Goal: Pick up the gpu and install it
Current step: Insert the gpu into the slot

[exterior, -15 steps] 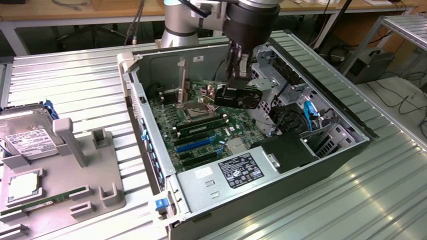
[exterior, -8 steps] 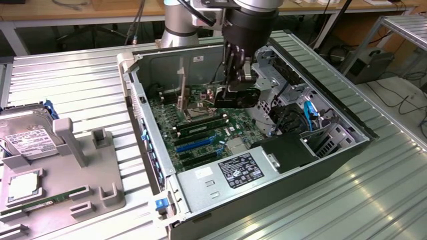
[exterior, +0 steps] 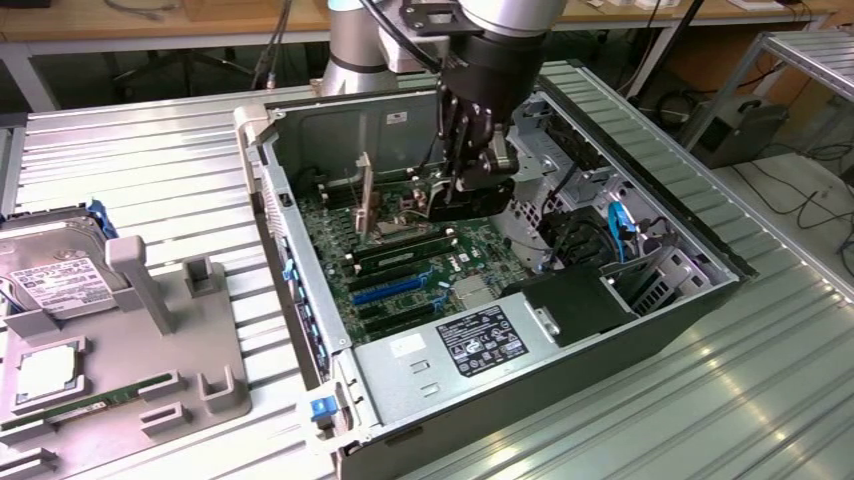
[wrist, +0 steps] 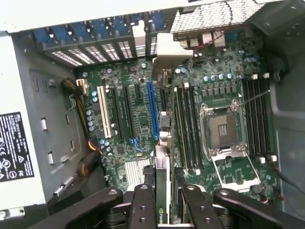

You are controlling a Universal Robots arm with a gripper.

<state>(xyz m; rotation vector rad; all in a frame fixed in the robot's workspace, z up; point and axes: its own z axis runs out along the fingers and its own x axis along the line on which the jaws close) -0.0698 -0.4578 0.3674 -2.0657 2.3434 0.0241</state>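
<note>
— While the arm reaches down into the open computer case point(exterior: 340, 125), what has the gripper point(wrist: 167, 202) got?

— The gpu point(wrist: 162, 176). The fingers point(wrist: 143, 205) are closed on either face of the card, which stands on edge between them.

— And where is the card inside the case?

— Over the motherboard point(wrist: 128, 124). It runs alongside the long blue slot point(wrist: 152, 107), between that slot and the black memory slots point(wrist: 188, 129) beside the CPU socket point(wrist: 224, 129). Its pale metal bracket point(wrist: 167, 52) is at the end away from the gripper, close to the case's rear wall of slot covers.

— Is it seated?

— I cannot tell whether its lower edge touches the board.

— Anything outside the case?

— At the exterior view's left, on the ribbed metal surface point(exterior: 747, 400), sits a grey holder point(exterior: 200, 385). It carries a hard drive point(exterior: 54, 280) at its far part and a green memory stick point(exterior: 94, 405) at its near part, both well apart from the gripper.
</note>
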